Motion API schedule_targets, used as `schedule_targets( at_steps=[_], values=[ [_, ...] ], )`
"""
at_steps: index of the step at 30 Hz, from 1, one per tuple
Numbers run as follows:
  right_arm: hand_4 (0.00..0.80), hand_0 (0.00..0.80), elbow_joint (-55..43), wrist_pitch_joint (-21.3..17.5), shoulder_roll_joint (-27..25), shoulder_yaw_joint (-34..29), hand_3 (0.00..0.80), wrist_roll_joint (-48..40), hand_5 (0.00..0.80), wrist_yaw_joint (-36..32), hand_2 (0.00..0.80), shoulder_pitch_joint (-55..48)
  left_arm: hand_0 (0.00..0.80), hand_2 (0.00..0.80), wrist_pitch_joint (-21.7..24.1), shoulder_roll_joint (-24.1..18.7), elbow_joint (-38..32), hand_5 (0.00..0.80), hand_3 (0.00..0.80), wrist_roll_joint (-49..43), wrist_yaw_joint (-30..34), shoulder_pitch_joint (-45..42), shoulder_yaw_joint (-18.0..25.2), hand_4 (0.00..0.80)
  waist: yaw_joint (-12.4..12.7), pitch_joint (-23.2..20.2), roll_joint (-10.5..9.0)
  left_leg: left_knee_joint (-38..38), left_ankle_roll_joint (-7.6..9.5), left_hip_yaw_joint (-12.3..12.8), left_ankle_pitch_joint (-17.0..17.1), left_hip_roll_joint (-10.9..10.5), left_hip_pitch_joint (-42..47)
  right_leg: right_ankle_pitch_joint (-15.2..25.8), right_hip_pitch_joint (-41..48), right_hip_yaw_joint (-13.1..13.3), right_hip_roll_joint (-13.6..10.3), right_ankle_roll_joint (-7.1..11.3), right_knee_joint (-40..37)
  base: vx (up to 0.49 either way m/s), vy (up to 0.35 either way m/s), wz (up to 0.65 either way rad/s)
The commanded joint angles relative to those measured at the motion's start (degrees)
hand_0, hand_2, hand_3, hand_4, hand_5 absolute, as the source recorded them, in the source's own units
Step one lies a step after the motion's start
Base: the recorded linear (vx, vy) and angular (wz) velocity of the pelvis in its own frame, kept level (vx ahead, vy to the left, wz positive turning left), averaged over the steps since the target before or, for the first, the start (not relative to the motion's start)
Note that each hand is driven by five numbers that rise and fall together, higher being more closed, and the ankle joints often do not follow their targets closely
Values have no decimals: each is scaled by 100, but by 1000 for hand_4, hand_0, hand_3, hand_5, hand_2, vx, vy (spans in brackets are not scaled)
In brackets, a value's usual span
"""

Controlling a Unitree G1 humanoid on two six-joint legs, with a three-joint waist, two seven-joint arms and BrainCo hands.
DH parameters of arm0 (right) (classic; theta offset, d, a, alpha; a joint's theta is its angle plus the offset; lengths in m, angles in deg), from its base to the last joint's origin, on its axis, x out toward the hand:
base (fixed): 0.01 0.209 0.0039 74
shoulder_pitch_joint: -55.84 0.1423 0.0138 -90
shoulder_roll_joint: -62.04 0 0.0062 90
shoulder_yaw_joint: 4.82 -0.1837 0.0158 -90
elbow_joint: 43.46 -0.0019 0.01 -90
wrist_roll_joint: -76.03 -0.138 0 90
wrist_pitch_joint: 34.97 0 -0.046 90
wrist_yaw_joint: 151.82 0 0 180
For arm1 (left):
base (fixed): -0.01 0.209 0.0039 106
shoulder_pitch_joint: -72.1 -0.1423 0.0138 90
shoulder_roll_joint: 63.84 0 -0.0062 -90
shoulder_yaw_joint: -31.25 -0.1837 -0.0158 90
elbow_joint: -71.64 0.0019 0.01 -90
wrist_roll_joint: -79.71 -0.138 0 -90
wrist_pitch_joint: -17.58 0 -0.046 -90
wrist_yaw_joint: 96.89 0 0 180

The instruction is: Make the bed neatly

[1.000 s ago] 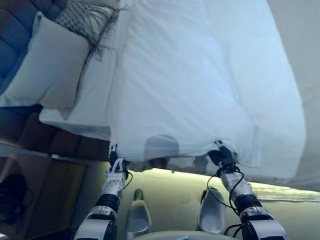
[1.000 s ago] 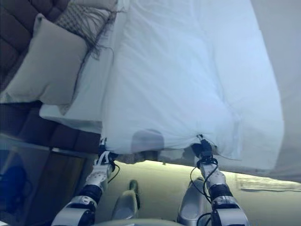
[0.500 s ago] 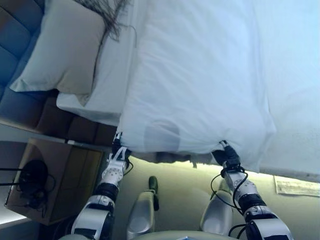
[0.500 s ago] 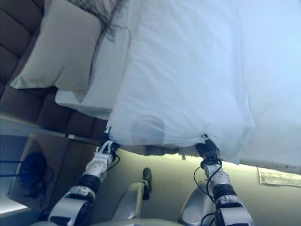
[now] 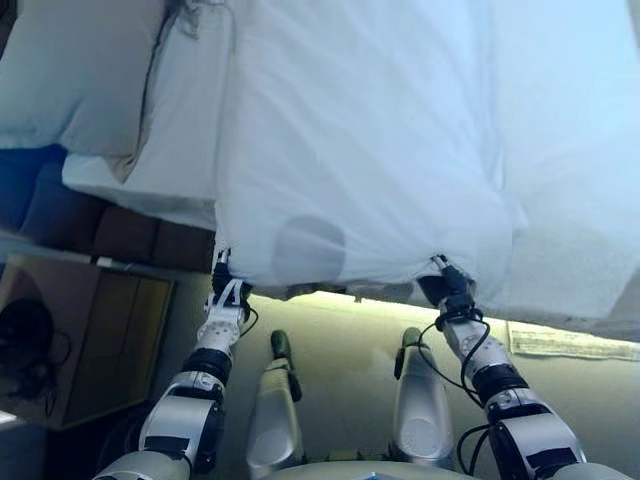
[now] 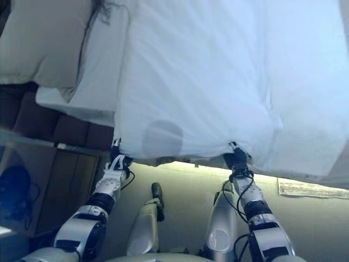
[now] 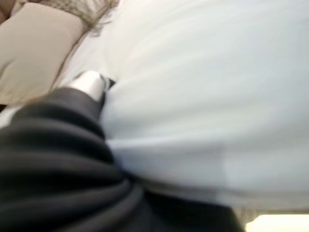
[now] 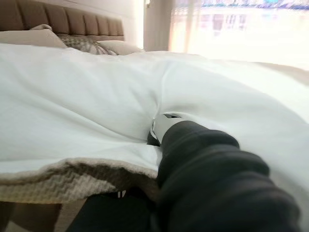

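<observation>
A white duvet covers most of the bed, and its near edge hangs off the bed's side in front of me. My left hand is at that edge's left end, with a silver finger pressed into the cloth. My right hand holds the edge further right, where the cloth puckers into folds around it. Both hands are shut on the duvet, and most of their fingers are buried in the fabric. The edge runs taut between them. A beige knitted layer shows under the duvet.
A beige pillow and a fringed throw lie at the head, on the white sheet. A padded headboard and a wooden nightstand with a black object are on the left. A printed sheet lies on the floor.
The camera has shifted, so the whole scene slides in view. Both hands keep their hold on the duvet's near edge, which stays stretched between them.
</observation>
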Motion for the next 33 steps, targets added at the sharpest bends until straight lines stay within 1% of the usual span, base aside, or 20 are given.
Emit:
schedule_targets(
  at_steps=[1,2,4,5,6,7,8,9,10,11,12,13,14,16,19,22,26,29,33],
  values=[
    [800,800,-229,-148,-209,-356,800,238,800,9,800,-96,800,800,317,-94,-223,800,800,-70,254,-507,246,800,10,-480,231,-1434,-111,-377,1367,584,744,573,250,789,-143,301,-577,207,764,-47],
    [800,800,-166,-212,-224,-355,800,302,800,73,800,-47,800,800,229,-74,-196,800,800,-18,260,-522,263,800,24,-522,286,-1458,-112,-401,1243,487,793,583,281,911,-384,427,-566,216,801,-2],
    [800,800,-41,-231,-215,-453,800,440,800,155,800,-55,800,800,12,-68,-141,800,800,-62,187,-509,328,800,-1,-617,319,-1159,-106,-266,902,273,823,741,339,1095,-847,580,-616,246,717,47],
    [800,800,25,-221,-201,-509,800,493,800,151,800,-139,800,800,-89,-54,-97,800,800,-186,106,-523,333,800,20,-703,324,-931,-72,-181,706,123,828,963,455,1088,-1126,583,-771,251,516,33],
    [800,800,10,-257,-173,-510,800,497,800,152,800,-227,800,800,-148,-45,-83,800,800,-261,82,-535,311,800,49,-755,323,-791,-37,-136,608,2,811,1200,558,1051,-1329,583,-933,215,422,1],
    [800,800,-22,-304,-115,-502,800,529,800,227,800,-296,800,800,-205,-59,-97,800,800,-327,80,-560,288,800,82,-780,325,-695,-1,-123,516,-122,801,1419,607,996,-1459,583,-1046,130,414,-13],
    [800,800,-54,-283,-8,-444,800,477,800,395,800,-319,800,800,-247,-119,-186,800,800,-471,-13,-594,283,800,141,-763,336,-596,87,-40,422,-247,775,1563,534,876,-1523,583,-958,43,428,-15],
    [800,800,-94,-283,60,-374,800,389,800,462,800,-307,800,800,-248,-162,-266,800,800,-543,-63,-595,261,800,164,-737,354,-588,152,-2,409,-303,743,1466,429,882,-1404,583,-749,-51,441,-17],
    [800,800,-133,-348,139,-258,800,356,800,484,800,-298,800,800,-237,-214,-349,800,800,-539,-102,-566,207,800,235,-707,352,-610,219,43,425,-373,697,1209,332,779,-1265,580,-496,-116,307,-22],
    [800,800,-141,-460,267,-154,800,376,800,479,800,-305,800,800,-183,-240,-401,800,800,-538,-113,-500,140,800,337,-690,310,-634,283,68,436,-472,632,1043,312,598,-1173,561,-435,-127,208,-29],
    [800,800,-155,-522,329,-80,800,347,800,498,800,-309,800,800,-122,-230,-426,800,800,-544,-120,-415,83,800,404,-678,273,-616,310,50,435,-555,541,998,323,494,-1118,544,-486,-161,81,-21],
    [800,800,-172,-607,371,9,800,318,800,541,800,-263,800,800,-26,-208,-455,800,800,-491,-112,-270,-15,800,440,-614,238,-529,310,-31,444,-640,352,1041,290,478,-1091,531,-580,-227,8,-18],
    [800,800,-185,-690,411,109,800,306,800,582,800,-156,800,800,53,-188,-450,800,800,-474,-100,-112,-72,800,444,-512,213,-479,294,-78,481,-667,187,1127,213,503,-1058,524,-672,-283,-1,-10],
    [800,800,-125,-713,427,275,800,228,800,557,800,97,800,800,203,-199,-410,800,800,-528,-106,104,-107,800,453,-381,205,-551,255,11,578,-560,80,1201,105,433,-1005,542,-757,-242,35,12],
    [800,800,-193,-758,442,417,800,474,800,551,800,356,800,800,458,-150,-320,800,800,-581,-128,481,-289,800,432,-153,214,-626,233,38,718,-485,-136,1212,-49,467,-872,583,-789,-161,45,9],
    [800,800,-332,-898,376,548,800,818,800,562,800,580,800,800,561,-159,-255,800,800,-554,-105,920,-378,800,434,43,178,-656,196,109,873,-461,-427,1241,-205,398,-851,583,-801,-158,23,2],
    [800,800,-487,-998,252,675,800,921,800,648,800,1017,800,800,744,-154,-340,800,800,-680,-21,1224,-501,800,486,248,126,-562,186,116,928,-533,-805,1416,-430,345,-856,583,-939,-131,22,10],
    [800,800,-432,-974,167,635,800,962,800,610,800,1211,800,800,807,-137,-429,800,800,-887,-27,1311,-515,800,509,377,93,-372,181,121,897,-569,-1026,1471,-588,364,-864,583,-926,-82,30,2],
    [800,800,-207,-777,-20,508,800,1155,800,626,800,1395,800,800,773,-99,-416,800,800,-936,-29,1362,-487,800,461,502,137,4,196,200,746,-647,-1275,1418,-826,481,-891,583,-747,-34,91,3]
  ],
)
